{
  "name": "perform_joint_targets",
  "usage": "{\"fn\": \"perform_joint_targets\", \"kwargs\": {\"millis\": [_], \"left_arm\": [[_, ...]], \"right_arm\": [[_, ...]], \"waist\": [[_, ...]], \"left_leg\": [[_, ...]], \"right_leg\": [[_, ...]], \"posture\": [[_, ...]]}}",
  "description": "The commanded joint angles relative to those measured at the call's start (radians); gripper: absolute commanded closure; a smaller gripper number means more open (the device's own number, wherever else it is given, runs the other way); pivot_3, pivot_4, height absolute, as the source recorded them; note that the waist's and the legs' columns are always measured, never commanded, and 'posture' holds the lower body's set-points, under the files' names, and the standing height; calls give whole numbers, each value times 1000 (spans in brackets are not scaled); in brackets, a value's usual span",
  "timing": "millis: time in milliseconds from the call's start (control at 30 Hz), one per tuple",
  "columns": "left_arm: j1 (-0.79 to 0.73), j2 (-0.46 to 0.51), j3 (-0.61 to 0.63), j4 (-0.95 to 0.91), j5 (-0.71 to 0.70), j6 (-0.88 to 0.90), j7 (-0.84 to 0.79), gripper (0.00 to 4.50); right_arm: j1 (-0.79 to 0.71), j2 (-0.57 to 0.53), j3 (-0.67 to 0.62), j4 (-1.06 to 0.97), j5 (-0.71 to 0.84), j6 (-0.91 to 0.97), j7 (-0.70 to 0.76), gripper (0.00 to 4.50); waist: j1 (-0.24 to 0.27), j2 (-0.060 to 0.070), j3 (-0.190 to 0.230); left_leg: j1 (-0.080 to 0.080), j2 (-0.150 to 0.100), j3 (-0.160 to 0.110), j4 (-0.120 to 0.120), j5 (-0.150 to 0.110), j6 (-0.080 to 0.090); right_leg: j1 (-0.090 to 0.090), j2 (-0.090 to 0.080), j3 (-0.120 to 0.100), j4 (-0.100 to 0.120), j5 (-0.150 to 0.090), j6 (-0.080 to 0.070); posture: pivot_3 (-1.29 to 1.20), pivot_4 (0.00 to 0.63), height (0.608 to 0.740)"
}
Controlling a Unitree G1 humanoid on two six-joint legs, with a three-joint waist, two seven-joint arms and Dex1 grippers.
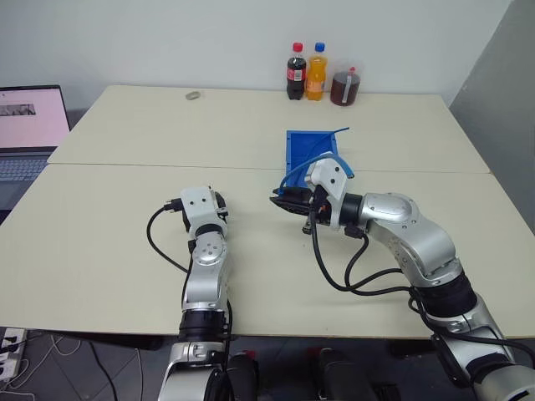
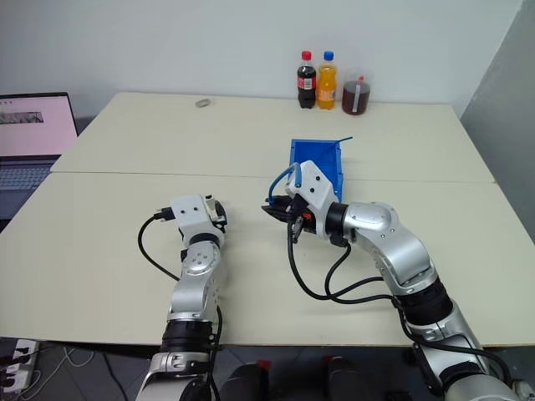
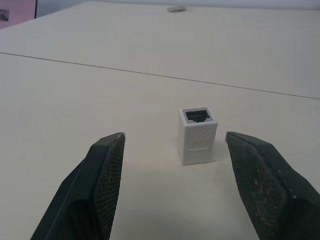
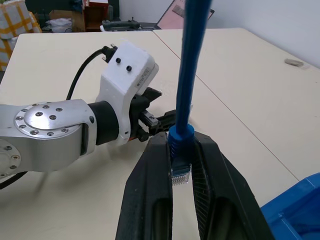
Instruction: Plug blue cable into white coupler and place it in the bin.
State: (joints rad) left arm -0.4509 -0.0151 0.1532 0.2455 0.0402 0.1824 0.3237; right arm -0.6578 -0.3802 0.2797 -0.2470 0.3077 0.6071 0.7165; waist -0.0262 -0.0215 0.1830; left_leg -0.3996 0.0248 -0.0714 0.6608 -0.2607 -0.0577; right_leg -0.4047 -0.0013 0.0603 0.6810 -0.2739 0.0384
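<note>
Blue cable (image 4: 189, 75) is clamped near its plug end between the 2 fingers of the right gripper (image 4: 180, 172), the clear plug sitting just inside the fingertips and pointing out past them, a hold that appears meant to present the plug for insertion. From the grip the cable loops back over the wrist toward the bin (image 1: 311, 149), which stands at mid-table nearer the far edge with the cable's other length lying in and over it. White coupler (image 3: 198, 136) stands upright on the table, 1 dark socket facing up, apart from both fingers of the left gripper (image 3: 175, 165), whose jaws are spread wide on either side of it and touch nothing; that straddle suggests a grasp is being lined up so the coupler can be steadied. The head views place both grippers over the middle of the near table half, left gripper (image 1: 216, 203) facing the far edge, well short of each other. Only the left wrist view resolves the coupler and its socket; the right wrist view alone confirms the plug's seat in the fingers. 3 bottles (image 1: 316, 73) stand at the far edge, and a laptop (image 1: 29, 125) sits off the left edge.
</note>
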Motion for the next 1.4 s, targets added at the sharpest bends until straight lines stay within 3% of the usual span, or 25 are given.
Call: {"fn": "perform_joint_targets", "kwargs": {"millis": [33, 400, 533, 667, 833, 1133, 1233, 1400], "left_arm": [[-45, -1, 14, 50, -16, -51, 4, 1142], [-112, 2, 13, 217, -10, -150, 42, 1142], [-121, 9, 3, 269, -6, -189, 37, 1793], [-120, 15, 3, 306, -2, -214, 45, 2814], [-121, 25, 4, 326, -4, -228, 41, 3717], [-93, 88, -34, 296, 23, -260, -35, 3725], [-25, 157, -103, 176, 11, -273, -229, 3725], [92, 227, -118, -20, -126, -235, -496, 3726]], "right_arm": [[-29, 1, -28, -20, 0, -19, 6, 4267], [-23, -9, -41, -25, 4, -10, 13, 4267], [-20, -12, -43, -29, 8, -7, 23, 4267], [-12, -10, -46, -39, 15, 1, 27, 4267], [-8, -15, -43, -44, 18, 4, 38, 4267], [3, -25, -60, -53, 24, 10, 36, 4267], [-3, -33, -98, -65, 57, 22, 43, 4267], [34, -84, -106, -67, 58, -4, 88, 4267]], "waist": [[0, 0, 0], [0, 0, 0], [-1, 0, 0], [-1, 0, 0], [-1, 0, 0], [-2, 0, 0], [-5, 0, 0], [-4, 0, 0]], "left_leg": [[0, 0, 0, 0, 0, 0], [0, 0, 0, 0, 0, 0], [0, 0, 0, 0, 0, 0], [0, 0, -1, 0, 0, 0], [0, 0, -1, 0, 0, 0], [0, 0, -1, 0, 0, 0], [0, 0, -1, 0, 0, 0], [0, 1, -1, -1, 0, 0]], "right_leg": [[0, 0, 0, 0, 0, 0], [0, 0, -1, 0, 0, 0], [0, 0, -1, 0, 0, 0], [0, 0, -1, 0, 0, 0], [0, 0, -1, 0, 0, 0], [0, 0, -1, 1, 0, 0], [0, 0, -1, 0, 0, 0], [-1, 0, -1, 0, 0, 0]], "posture": [[0, 150, 740], [0, 150, 740], [0, 150, 740], [0, 150, 740], [0, 150, 740], [0, 150, 740], [0, 150, 740], [0, 150, 740]]}}
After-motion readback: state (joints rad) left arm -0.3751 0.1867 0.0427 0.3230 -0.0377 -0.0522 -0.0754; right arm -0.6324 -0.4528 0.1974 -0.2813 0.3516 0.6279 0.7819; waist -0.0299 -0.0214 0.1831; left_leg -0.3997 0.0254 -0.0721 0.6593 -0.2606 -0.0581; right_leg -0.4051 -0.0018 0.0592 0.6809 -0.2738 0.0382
